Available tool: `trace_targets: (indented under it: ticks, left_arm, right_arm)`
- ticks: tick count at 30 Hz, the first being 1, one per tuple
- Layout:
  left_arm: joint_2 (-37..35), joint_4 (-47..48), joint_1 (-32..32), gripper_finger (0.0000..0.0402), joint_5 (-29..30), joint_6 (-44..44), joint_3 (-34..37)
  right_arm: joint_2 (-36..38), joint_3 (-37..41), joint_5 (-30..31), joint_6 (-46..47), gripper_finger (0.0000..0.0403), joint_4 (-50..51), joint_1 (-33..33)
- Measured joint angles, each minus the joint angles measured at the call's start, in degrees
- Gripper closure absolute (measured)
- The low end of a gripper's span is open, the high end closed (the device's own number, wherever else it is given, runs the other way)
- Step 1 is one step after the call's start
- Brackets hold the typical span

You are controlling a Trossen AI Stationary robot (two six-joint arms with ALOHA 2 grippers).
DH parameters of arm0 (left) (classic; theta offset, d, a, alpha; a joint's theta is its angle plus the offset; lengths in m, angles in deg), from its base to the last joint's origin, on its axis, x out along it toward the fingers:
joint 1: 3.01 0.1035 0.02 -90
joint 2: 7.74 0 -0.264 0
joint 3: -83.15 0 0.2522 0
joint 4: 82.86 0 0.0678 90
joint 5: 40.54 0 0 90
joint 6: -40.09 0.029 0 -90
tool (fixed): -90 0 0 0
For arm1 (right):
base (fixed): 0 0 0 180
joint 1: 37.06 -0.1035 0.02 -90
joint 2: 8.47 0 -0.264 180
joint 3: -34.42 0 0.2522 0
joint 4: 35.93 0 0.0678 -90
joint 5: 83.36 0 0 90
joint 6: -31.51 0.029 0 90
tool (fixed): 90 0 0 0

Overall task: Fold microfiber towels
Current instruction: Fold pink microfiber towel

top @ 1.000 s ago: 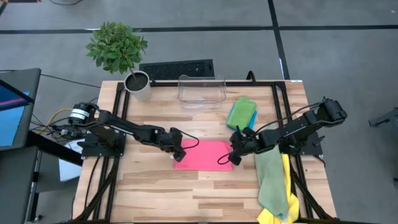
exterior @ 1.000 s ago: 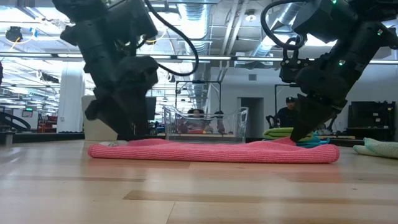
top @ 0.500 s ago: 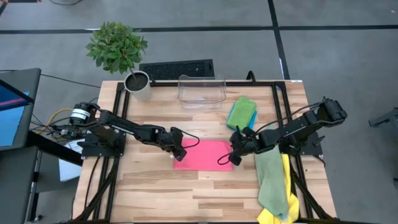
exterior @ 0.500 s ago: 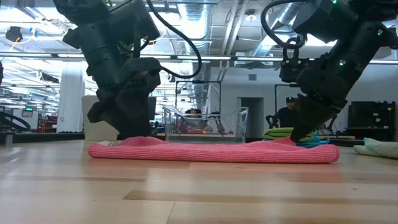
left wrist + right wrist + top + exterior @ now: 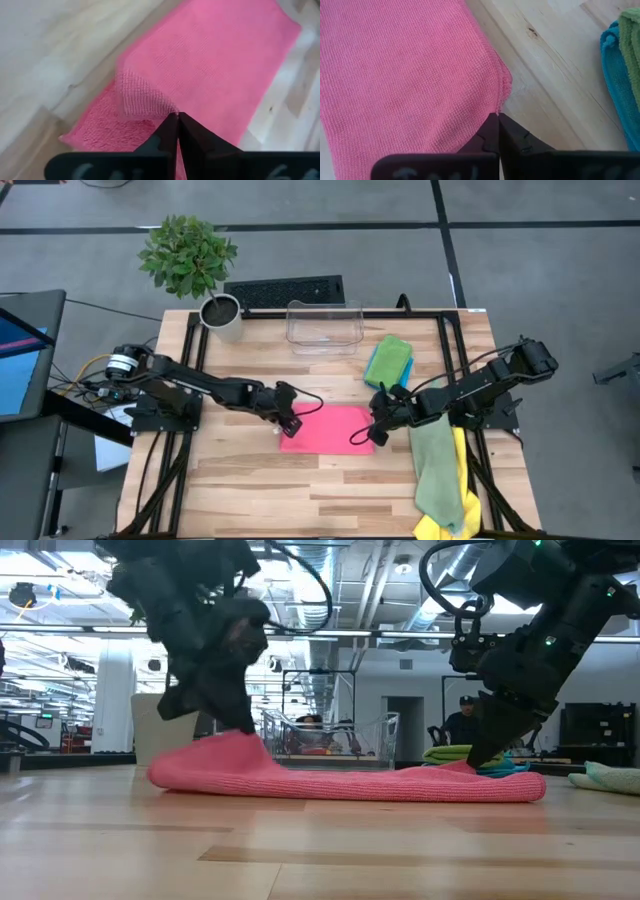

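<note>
The pink towel (image 5: 328,429) lay mid-table, soft and light, best taken by its corners. My left gripper (image 5: 289,418) pinched one corner, lifting it; my right gripper (image 5: 378,424) pinched the opposite one. The green and blue towels (image 5: 389,360) and clear bin (image 5: 324,326) sat beyond, out of the way.

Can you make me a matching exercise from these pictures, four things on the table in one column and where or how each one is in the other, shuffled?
Things:
1. pink towel
2. clear bin
3. potted plant
4. sage towel

Places or states:
A. lying on the table's right side
B. far left corner of the table
C. pinched at both ends by the left gripper and right gripper
D. far edge, near the middle

Pairs: 1-C, 2-D, 3-B, 4-A
</note>
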Motion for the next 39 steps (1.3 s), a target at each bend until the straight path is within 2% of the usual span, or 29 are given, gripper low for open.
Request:
trace_targets:
  ticks: [8, 19, 29, 33, 39]
  left_arm:
    - [-2.44, 12.13, -5.60, 0.0401, 10.94, -5.51, 0.01]
    - [1.29, 13.06, -7.19, 0.0401, 13.44, -6.51, -0.01]
    - [0.68, 15.34, -8.70, 0.0401, 15.36, -7.73, 0.05]
    - [0.68, 15.39, -9.54, 0.0401, 15.63, -7.92, 0.05]
    - [0.68, 18.37, -10.86, 0.0401, 16.92, -9.93, 0.05]
  right_arm:
    - [0.00, -0.02, -1.01, -0.07, 0.0375, 0.04, 0.00]
    - [-0.02, -0.02, -1.01, -0.46, 0.0373, -1.38, 0.02]
    - [-0.02, -0.95, -1.17, -4.71, 0.0363, -7.08, 0.60]
    - [-0.02, -1.01, -1.18, -5.03, 0.0329, -7.51, 1.58]
    - [-0.02, -1.01, 0.82, -5.55, 0.0247, -7.46, 2.66]
